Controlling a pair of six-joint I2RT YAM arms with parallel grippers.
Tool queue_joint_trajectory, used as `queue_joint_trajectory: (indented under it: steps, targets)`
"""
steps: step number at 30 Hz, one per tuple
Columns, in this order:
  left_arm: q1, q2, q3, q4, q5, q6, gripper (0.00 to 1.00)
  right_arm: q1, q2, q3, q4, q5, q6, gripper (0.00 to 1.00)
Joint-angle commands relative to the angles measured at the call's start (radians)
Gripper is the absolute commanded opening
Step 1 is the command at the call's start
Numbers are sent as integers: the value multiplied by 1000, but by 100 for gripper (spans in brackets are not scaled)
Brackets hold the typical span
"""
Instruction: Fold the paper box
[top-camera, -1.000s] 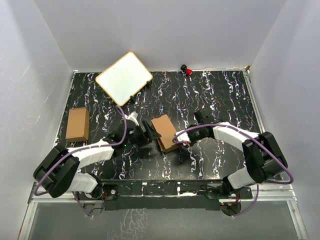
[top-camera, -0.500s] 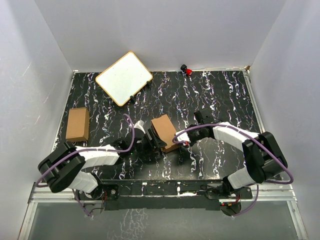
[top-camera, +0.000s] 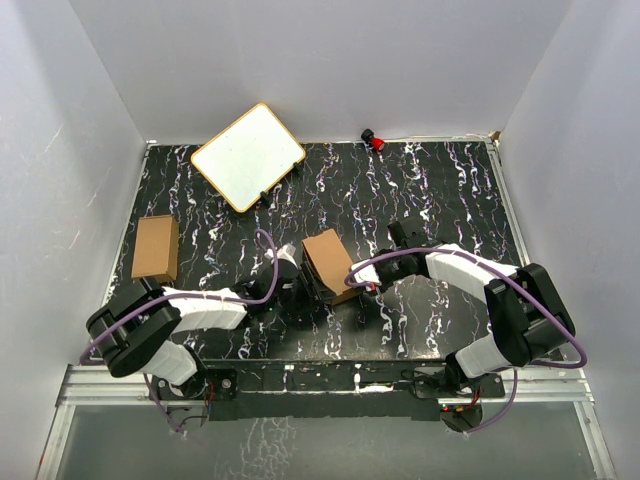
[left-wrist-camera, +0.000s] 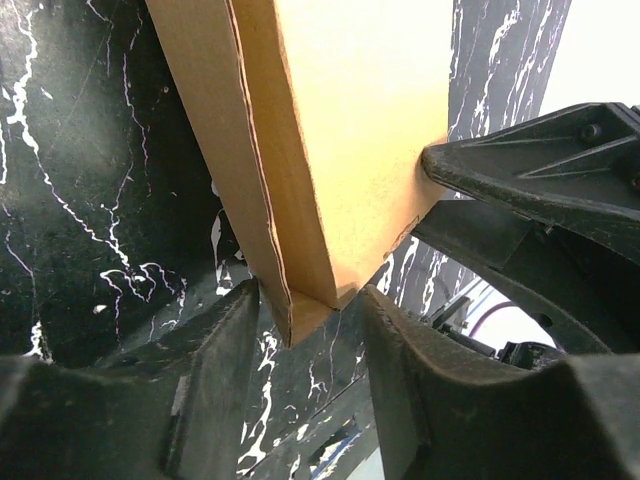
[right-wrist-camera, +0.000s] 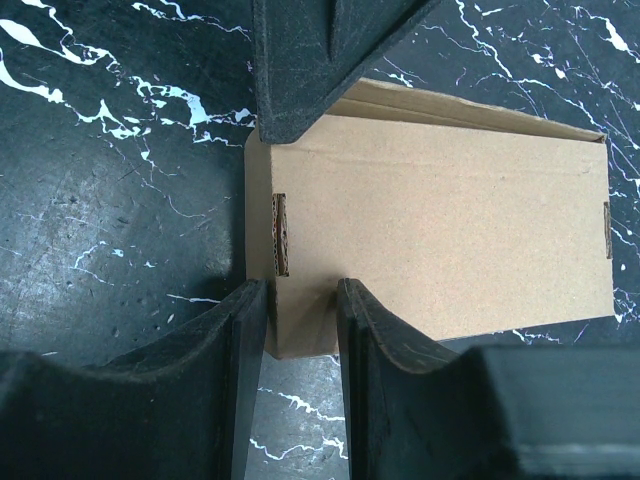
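While the left gripper (left-wrist-camera: 310, 305) is putting its two fingers (left-wrist-camera: 215, 370) close around a corner of the paper box (top-camera: 330, 255), I cannot tell if they are squeezing it. The right gripper (right-wrist-camera: 300, 300) is pinching the box's near end between narrow fingers. The box is sitting mid-table (top-camera: 440, 190), between both grippers. It is looking plain, brown and long, with small tabs in slots at its ends and one side flap sticking out. Farther back, another brown carton (top-camera: 156, 248) is lying left, and a white board (top-camera: 248, 156) is resting beyond.
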Motion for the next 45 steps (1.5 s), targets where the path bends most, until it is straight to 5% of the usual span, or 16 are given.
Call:
queue_joint_trajectory:
  steps: [1, 14, 22, 24, 27, 30, 37, 45]
  targets:
    - [-11, 4, 21, 5, -19, -22, 41, 22, 44, -10, -59, 45, -8, 37]
    - [-15, 50, 15, 20, -14, -29, 7, 26, 44, -11, -60, 48, -9, 37]
    - [-14, 21, 18, 34, 9, -10, 2, 29, 46, -9, -61, 49, -9, 37]
    - [-14, 6, 14, 44, 19, -7, 4, 29, 45, -9, -62, 47, -9, 37]
    - [-15, -15, 8, 37, 27, -8, 30, 29, 44, -5, -64, 43, -4, 38]
    - [-14, -57, -4, 1, 14, -3, 44, 28, 31, 5, -67, 29, 15, 42]
    - [-13, -172, -26, -76, -24, 37, 50, 0, -53, 38, -127, -64, 37, 66]
    - [-13, -290, 29, -324, -113, 185, 42, -155, -119, 65, -229, -197, 3, 70]
